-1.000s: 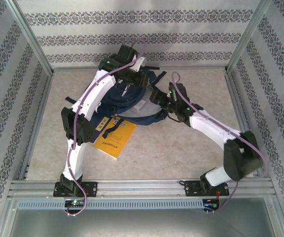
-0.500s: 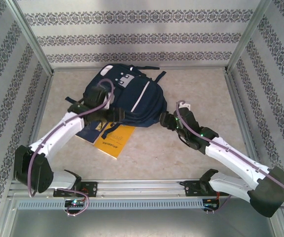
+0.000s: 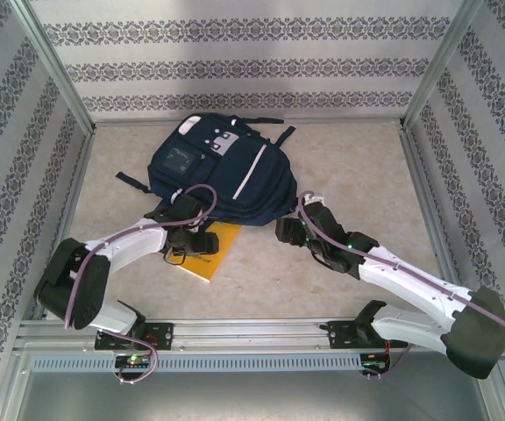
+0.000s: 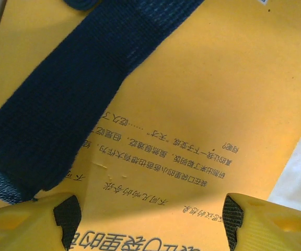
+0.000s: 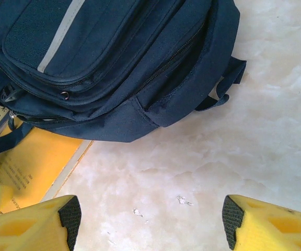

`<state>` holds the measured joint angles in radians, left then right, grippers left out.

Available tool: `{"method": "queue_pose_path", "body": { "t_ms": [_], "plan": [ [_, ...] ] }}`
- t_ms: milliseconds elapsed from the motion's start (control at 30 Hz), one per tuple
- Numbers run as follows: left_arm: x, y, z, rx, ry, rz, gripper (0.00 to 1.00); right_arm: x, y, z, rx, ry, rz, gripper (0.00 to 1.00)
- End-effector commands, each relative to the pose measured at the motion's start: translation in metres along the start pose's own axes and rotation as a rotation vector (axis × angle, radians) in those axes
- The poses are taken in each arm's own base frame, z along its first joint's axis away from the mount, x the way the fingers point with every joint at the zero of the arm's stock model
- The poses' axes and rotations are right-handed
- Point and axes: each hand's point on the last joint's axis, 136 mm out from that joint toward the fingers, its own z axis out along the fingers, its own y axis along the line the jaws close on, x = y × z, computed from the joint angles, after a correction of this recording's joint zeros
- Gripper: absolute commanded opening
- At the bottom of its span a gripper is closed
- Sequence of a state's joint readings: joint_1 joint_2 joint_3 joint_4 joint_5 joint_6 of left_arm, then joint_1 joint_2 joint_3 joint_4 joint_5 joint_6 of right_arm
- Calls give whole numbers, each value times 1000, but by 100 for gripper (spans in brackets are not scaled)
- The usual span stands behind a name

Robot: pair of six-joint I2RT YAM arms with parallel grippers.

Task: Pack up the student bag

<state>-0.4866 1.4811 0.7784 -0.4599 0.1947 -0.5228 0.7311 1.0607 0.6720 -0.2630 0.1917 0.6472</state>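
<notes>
The student bag (image 3: pixel 222 171) lies flat on the table (image 3: pixel 349 167), its near edge overlapping a yellow book (image 3: pixel 219 248); the left gripper (image 4: pixel 150 222) hangs over this book just before the bag, jaws apart, holding nothing; the right gripper (image 5: pixel 150 219), near the bag's right corner, is also spread and empty.

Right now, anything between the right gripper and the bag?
Nothing visible. The right gripper is open over bare table, with the bag just ahead of it. The book lies off to its left, partly under the bag, with a strap across it.
</notes>
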Motion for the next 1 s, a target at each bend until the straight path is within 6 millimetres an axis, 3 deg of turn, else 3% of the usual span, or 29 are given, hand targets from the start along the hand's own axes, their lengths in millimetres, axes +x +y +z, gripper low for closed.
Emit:
{"method": "queue_pose_path", "body": {
  "t_ms": [0,233,300,400,467,533,633,800,967],
  "plan": [
    [31,-8,32,-31,108,55,76,1,2,-6,-18,-1,-20,73],
    [83,-58,47,13,254,226,72,12,2,-3,-28,43,-37,73],
    [93,-75,39,41,272,261,72,17,4,0,-43,62,-39,73],
    [110,-116,20,213,313,279,74,27,14,7,-100,115,-44,73],
    [110,-128,6,267,302,286,74,37,22,12,-149,180,-37,72],
    [101,-124,-7,251,240,285,74,49,29,20,-200,263,-12,70],
    [78,-103,-19,186,144,226,75,67,34,36,-258,398,71,67],
    [56,-61,-10,121,58,32,74,85,49,66,-317,547,126,63],
    [41,-43,4,161,14,-111,70,94,56,89,-321,609,136,52]
  ]
}}
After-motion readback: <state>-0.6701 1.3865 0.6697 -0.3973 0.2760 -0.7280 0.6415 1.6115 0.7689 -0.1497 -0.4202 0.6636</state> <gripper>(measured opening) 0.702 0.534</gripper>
